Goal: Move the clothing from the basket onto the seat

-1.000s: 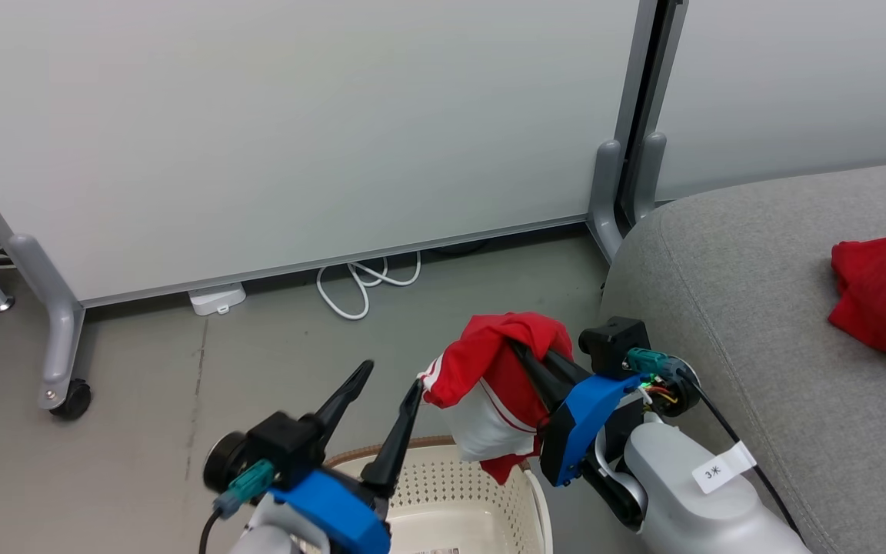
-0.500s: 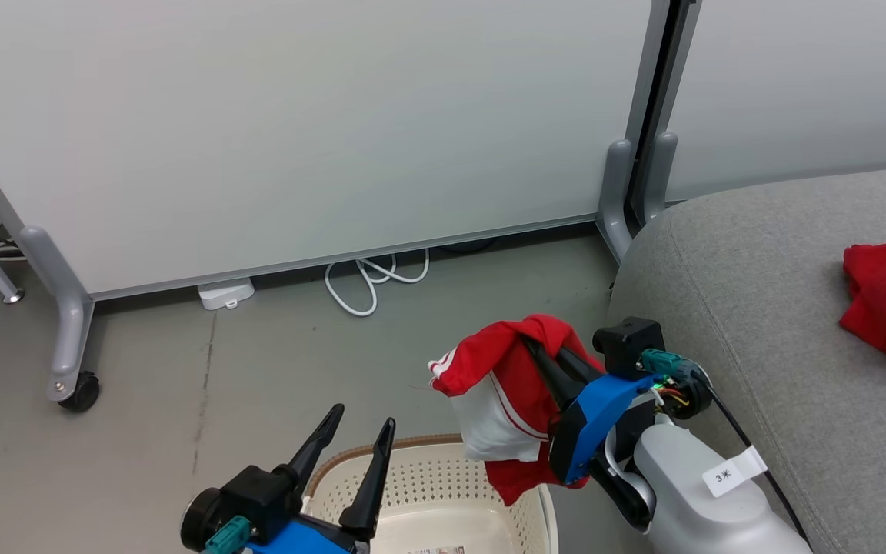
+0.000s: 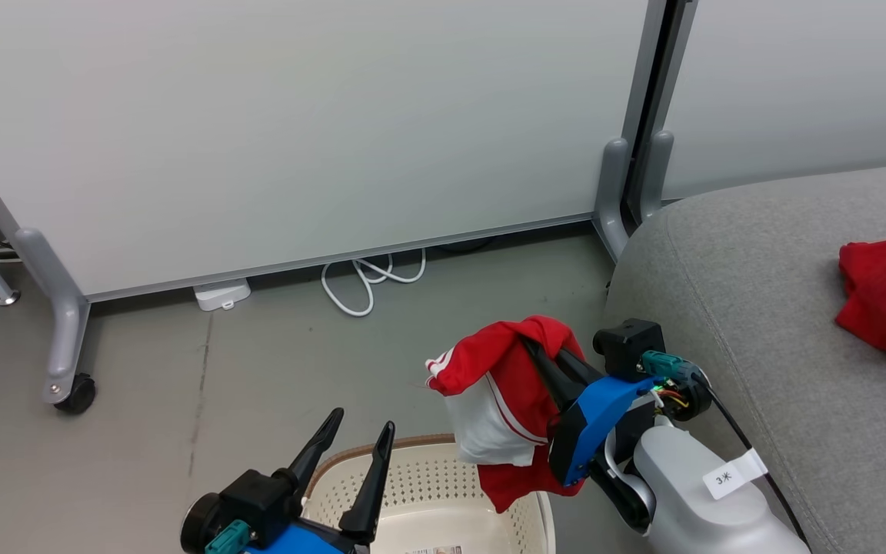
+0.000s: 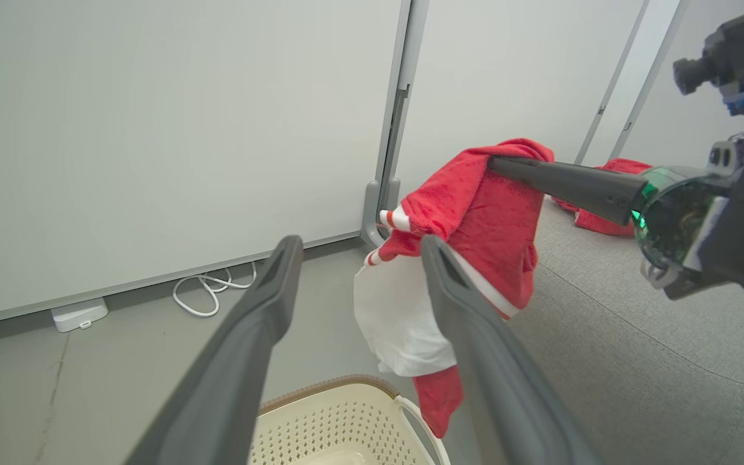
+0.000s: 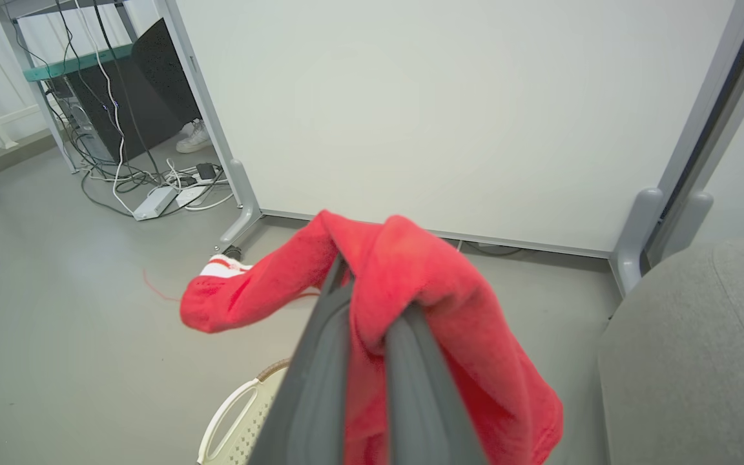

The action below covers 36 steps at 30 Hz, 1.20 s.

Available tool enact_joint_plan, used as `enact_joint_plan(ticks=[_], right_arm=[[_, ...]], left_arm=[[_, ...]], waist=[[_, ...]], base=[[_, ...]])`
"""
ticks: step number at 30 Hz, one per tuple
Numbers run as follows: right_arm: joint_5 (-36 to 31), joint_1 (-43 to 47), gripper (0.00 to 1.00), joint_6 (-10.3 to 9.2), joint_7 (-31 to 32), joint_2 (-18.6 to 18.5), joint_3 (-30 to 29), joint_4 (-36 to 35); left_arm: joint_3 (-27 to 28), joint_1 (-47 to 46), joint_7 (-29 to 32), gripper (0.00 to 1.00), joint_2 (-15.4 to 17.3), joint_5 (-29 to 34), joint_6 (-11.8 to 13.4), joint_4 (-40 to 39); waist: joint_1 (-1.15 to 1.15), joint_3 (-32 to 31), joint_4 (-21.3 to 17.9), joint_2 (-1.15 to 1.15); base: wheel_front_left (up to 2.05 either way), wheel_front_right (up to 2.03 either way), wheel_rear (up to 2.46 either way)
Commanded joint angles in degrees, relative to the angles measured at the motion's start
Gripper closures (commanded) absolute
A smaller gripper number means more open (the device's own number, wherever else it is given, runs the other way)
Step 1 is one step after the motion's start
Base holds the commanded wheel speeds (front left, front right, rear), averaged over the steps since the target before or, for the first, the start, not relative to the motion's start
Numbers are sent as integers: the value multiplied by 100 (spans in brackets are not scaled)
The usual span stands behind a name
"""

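My right gripper (image 3: pixel 535 350) is shut on the red shorts (image 3: pixel 501 385), whose white panel and stripes hang above the far right rim of the cream basket (image 3: pixel 428 481). In the right wrist view the shorts (image 5: pixel 423 271) drape over both fingers (image 5: pixel 320 361). My left gripper (image 3: pixel 363 421) hangs open over the basket's far left rim, holding nothing; its wrist view has the shorts (image 4: pixel 475 213) just right of it. The red jersey (image 3: pixel 885 296) lies crumpled on the grey seat (image 3: pixel 758 308), which is to the right of the shorts.
White partition boards on grey wheeled legs (image 3: pixel 66 338) stand behind the basket. A white cable loop (image 3: pixel 366 281) and an adapter (image 3: pixel 221 295) lie on the floor at their base. In the right wrist view, a desk with tangled cables (image 5: pixel 120 181) and a person's shoe (image 5: pixel 191 137) are far left.
My left gripper has dropped lower and back toward me over the basket, still open. The right gripper keeps the shorts at about the same place; the camera shifted slightly.
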Motion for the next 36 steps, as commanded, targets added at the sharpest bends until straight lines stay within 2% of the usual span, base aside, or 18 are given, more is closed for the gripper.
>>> enact_joint_plan(ticks=[1,9,14,17,27,33,36], right_arm=[[-5,66,100,1,-34,-13,-13,-12],[22,33,100,1,-34,-13,-20,-25],[-27,-41,100,2,-34,-13,-55,-23],[-58,-76,100,1,-34,-13,-83,-25],[-179,-106,100,2,-34,-10,-244,-42],[-211,-1,100,1,-33,-9,-285,-83],[-243,30,100,1,-34,-9,-390,-91]], left_arm=[[46,14,-15,0,1,12,-9,-14],[49,-28,-15,0,9,-31,-10,-30],[101,-38,-15,0,2,-37,-10,-19],[182,-59,-15,0,-6,-32,-10,2],[430,-51,-15,0,-46,15,-10,65],[446,-91,-15,0,-64,48,-10,61],[357,-164,-15,0,-66,55,-10,69]], waist=[[0,5,-28,0],[0,90,-441,0],[0,170,-923,0],[0,245,-1353,0],[0,425,-2303,0],[0,490,-2737,0],[0,538,-2837,0]], base=[[0,0,0],[0,0,0],[0,0,0],[0,0,0],[0,0,0],[0,0,0],[0,0,0]])
